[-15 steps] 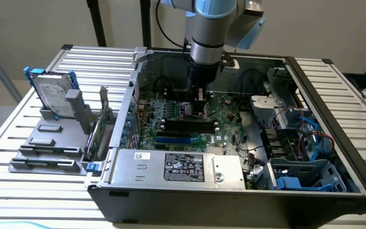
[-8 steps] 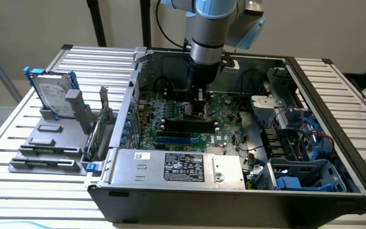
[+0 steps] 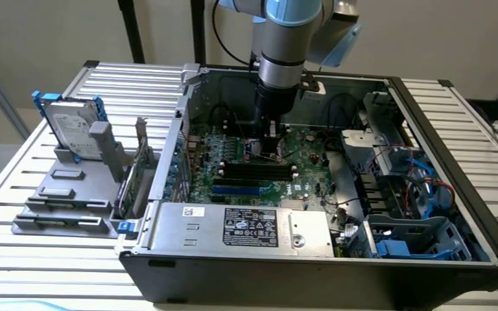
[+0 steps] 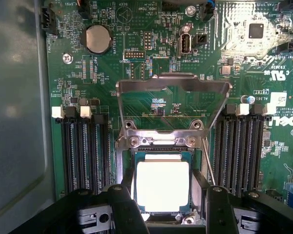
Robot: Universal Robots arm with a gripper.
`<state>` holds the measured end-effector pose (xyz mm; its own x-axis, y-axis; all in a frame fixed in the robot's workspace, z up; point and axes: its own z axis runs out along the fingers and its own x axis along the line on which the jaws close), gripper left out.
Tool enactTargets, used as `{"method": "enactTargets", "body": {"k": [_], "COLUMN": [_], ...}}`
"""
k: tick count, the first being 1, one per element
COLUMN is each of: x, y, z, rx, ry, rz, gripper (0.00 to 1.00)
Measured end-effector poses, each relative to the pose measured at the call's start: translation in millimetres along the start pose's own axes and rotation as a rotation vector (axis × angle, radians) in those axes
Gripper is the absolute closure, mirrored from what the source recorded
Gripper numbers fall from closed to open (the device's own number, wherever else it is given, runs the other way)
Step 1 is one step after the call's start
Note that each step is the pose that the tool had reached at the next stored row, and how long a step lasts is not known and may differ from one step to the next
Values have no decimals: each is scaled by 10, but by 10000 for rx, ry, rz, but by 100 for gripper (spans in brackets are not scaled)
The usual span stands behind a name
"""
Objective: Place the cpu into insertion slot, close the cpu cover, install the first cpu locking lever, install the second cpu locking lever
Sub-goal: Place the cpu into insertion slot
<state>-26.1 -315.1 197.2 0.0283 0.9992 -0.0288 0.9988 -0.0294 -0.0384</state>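
We see the cpu seated in the insertion slot. Our gripper fingers are released, straddling it. The cpu cover stands raised.

Pale beige cpu, silvery cpu cover, green circuit board

The green circuit board reads "DELL" past the memory slots flanking the cpu cover, and "BATTERY" beside the coin cell farther off
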Motion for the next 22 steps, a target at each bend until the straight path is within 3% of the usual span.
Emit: {"method": "enactTargets", "body": {"k": [7, 8, 14, 20, 22], "x": [0, 0, -1, -9, -18], "y": [1, 1, -1, -17, -44], "z": [4, 3, -15, -210, -277], "rx": [-2, -1, 11, 31, 31], "ry": [2, 2, 3, 6, 14], "rz": [13, 14, 19, 18, 18], "gripper": [44, 38, 38, 38, 46]}}
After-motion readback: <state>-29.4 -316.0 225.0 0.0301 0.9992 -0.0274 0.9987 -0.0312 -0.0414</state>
